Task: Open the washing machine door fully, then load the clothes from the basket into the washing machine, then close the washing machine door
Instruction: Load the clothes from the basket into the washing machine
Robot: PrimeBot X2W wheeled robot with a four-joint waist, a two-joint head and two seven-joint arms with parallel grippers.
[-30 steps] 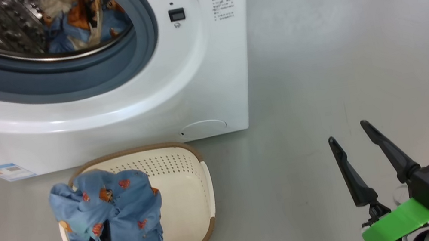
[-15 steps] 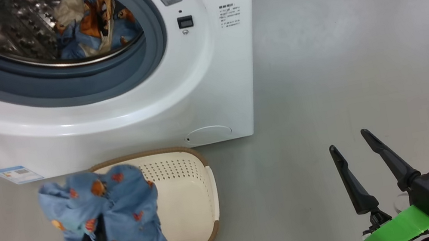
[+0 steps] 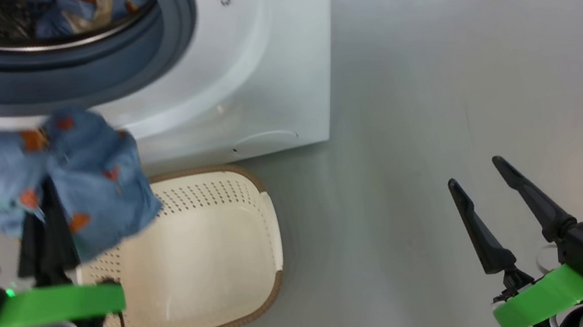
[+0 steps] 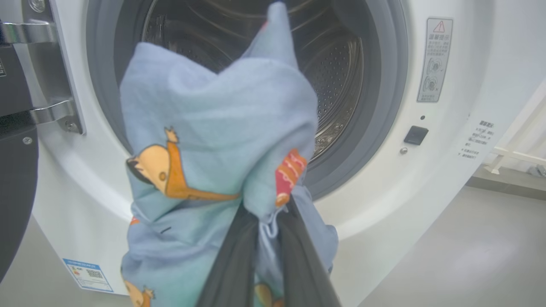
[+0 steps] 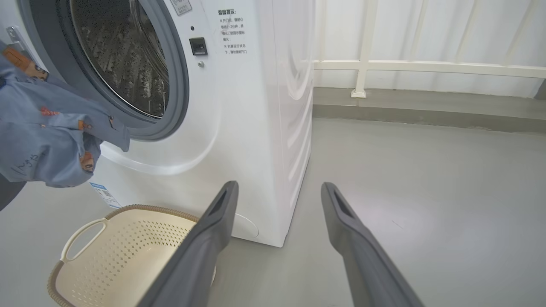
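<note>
My left gripper (image 3: 47, 198) is shut on the clothes (image 3: 67, 165), a blue bundle with orange figures, held in the air above the basket's left end. In the left wrist view the clothes (image 4: 213, 140) hang in front of the washing machine (image 4: 448, 179) opening, and the fingers (image 4: 239, 251) pinch the fabric. The washing machine door (image 4: 13, 179) stands swung open at the left edge. More blue fabric (image 3: 76, 10) lies inside the drum. The cream basket (image 3: 273, 231) sits on the floor before the washing machine (image 3: 262, 62), its inside bare. My right gripper (image 3: 473, 171) is open over the floor at the right.
Grey floor (image 3: 483, 36) stretches to the right of the machine. A white railing (image 5: 426, 66) and a low kerb run along the back wall. The door hinge (image 4: 47, 113) is at the opening's left side.
My left gripper has lifted the clothes out of the basket and up toward the machine's opening. The head camera has shifted. The right gripper stays open in the same place.
</note>
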